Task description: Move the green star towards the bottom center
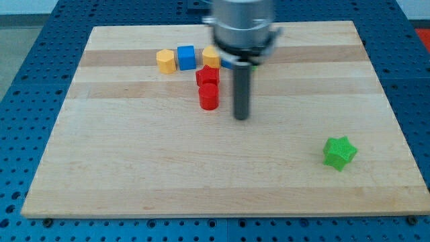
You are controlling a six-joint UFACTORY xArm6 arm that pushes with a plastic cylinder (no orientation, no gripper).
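My tip (241, 117): it is sitting on the wooden board (134, 175) at the lower end of the dark rod, touching no block; being a bare rod, it has nothing to open or close and is grasping nothing.
Rod and arm (240, 27): the rod is hanging straight down from the grey arm body, which is looking blurred and is covering part of the block cluster at the view's top.
Red cylinder (209, 97): it is standing just to the view's left of my tip, close but apart from it.
Red block (207, 75): it is sitting directly above the red cylinder in the view, touching it; its exact shape is hard to make out.
Orange block (211, 56): it is peeking out just above the red block, partly hidden by the arm.
Blue cube (186, 57): it is resting up and to the left of my tip, beside the orange block.
Yellow block (165, 60): it is lying just left of the blue cube, the farthest left of the cluster from my tip.
Green star (339, 152): it is sitting alone, well apart from my tip, down and to the view's right, near the board's lower right corner.
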